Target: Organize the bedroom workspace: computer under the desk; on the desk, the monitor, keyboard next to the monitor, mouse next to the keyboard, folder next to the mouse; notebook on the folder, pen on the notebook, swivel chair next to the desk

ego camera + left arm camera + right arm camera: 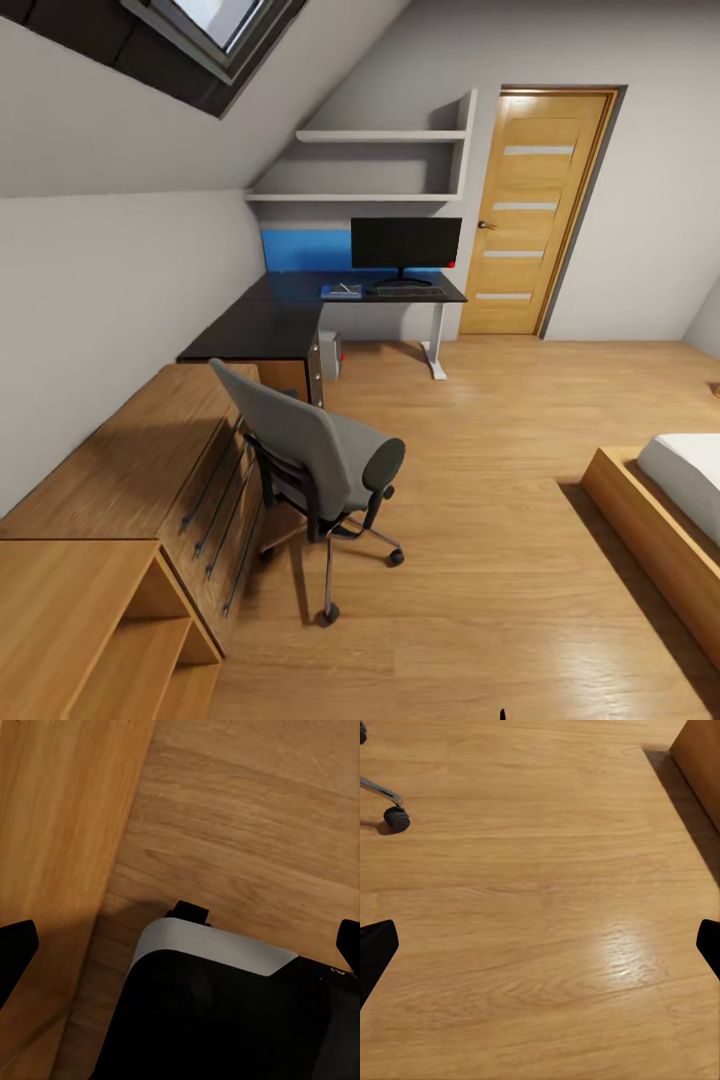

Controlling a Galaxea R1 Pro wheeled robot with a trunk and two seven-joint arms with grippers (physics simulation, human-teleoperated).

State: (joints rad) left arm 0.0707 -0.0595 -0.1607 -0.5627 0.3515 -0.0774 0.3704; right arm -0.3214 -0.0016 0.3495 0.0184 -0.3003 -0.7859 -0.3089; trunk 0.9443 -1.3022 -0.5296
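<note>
Wooden floor [547,907] lies under both our wrists, so we start from there. In the right wrist view the right gripper [540,949] has its jaws spread wide, one dark tip at each edge of the picture, with nothing between them but floor. In the left wrist view the left gripper [180,945] is also spread, empty, and it looks down at a black and white part of our own body.

Going outward, a castor and a chrome leg of the swivel chair [320,450] show in the right wrist view. In the head view the chair stands on the floor ahead of us and a little to the left, beside the light wooden drawer unit [130,470], well apart from the white legs of the table [270,330]. Its back is turned to us, so we cannot tell if something lies on the seat.

Further away, the monitor [406,243] stands on the far wing of the table with the keyboard [408,289] just in front of it. The folder [341,291] lies flat to the left of the keyboard, with something thin on it that is too small to name. The computer [331,354] is under the table.

We judge that the chair is the nearest thing and the left arm is nearer to it.
</note>
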